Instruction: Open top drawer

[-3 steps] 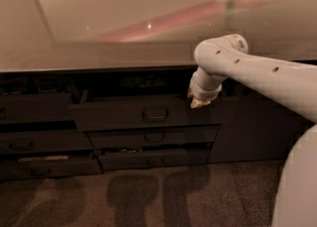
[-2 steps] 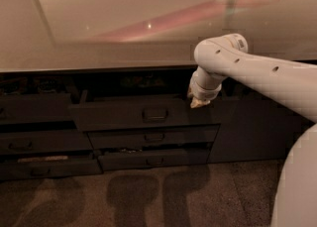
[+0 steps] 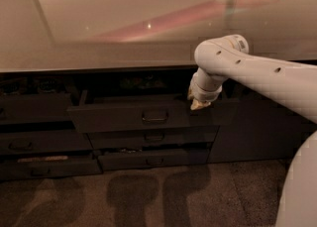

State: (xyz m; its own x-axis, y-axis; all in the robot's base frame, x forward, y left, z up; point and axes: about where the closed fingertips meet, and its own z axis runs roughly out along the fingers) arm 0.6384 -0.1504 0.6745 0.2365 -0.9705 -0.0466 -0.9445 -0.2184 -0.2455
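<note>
Camera view: we see gripper [image 3: 199, 103] at end of white arm [image 3: 257, 72], just beneath desk [image 3: 99, 55] edge, tip at upper rim of top drawer [image 3: 119, 118]. We cannot tell whether gripper is clenched or released. Top drawer stands partly pulled out, front spreading left of gripper and below it. Loop handle [image 3: 155, 117] sits left of gripper, slightly lower, apart from it. Narrower drawer [image 3: 124, 138] lies lower, below-left of gripper.
</note>
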